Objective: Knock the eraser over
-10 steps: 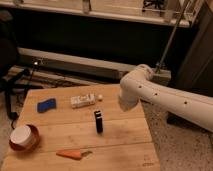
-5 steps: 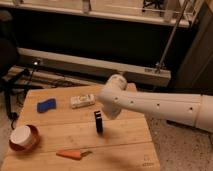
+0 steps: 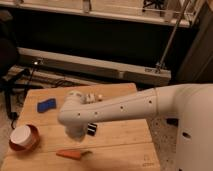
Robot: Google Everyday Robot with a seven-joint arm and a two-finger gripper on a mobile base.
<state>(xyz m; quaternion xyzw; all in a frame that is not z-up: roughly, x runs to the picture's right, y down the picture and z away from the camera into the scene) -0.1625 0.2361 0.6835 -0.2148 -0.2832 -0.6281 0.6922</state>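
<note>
- At 6 o'clock on the table (image 3: 125, 150): carrot (image 3: 72, 154), unmoved.
- Mid-table: arm (image 3: 120, 107) has swung across from 3 o'clock; gripper (image 3: 76, 131) now down at 9 o'clock of the eraser (image 3: 92, 129), just beside it.
- Eraser mostly hidden by the arm; it's already tipped over.
- At 9 o'clock: red bowl (image 3: 22, 138).
- Far: blue pad (image 3: 46, 105), white box (image 3: 92, 97), both unmoved.

White arm reaching in from the right, stretched leftward, end effector (image 3: 76, 131) low at its rounded wrist
</note>
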